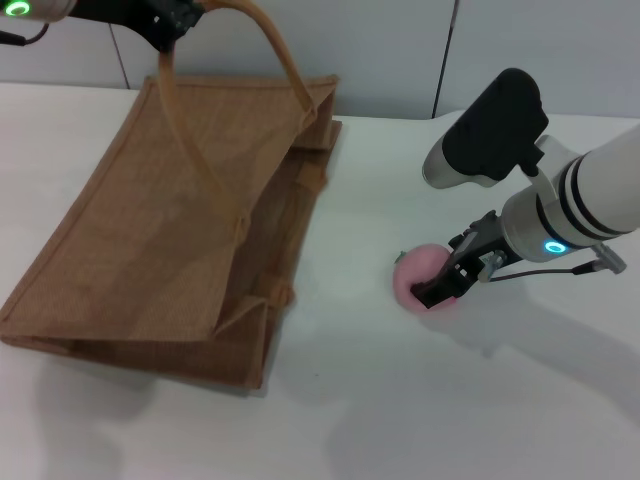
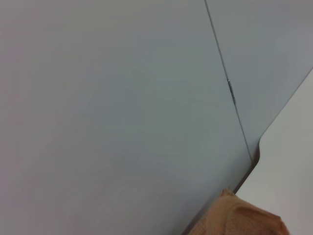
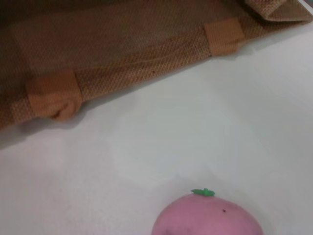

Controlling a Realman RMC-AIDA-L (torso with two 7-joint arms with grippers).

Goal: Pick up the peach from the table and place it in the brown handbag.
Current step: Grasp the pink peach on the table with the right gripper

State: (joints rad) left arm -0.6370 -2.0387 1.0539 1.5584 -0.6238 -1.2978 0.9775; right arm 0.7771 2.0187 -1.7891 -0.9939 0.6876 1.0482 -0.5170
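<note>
The brown handbag (image 1: 150, 230) is rough woven jute, the peach (image 3: 208, 218) smooth and matt, the surface (image 1: 420, 400) plain matt white.

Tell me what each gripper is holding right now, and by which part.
The left gripper holds the brown handbag up by one loop handle. The right gripper is around the peach on the table; a firm grip cannot be told.

One peach (image 1: 420, 272), one brown handbag (image 1: 170, 230) with two loop handles, one table (image 1: 400, 400), two grippers.
</note>
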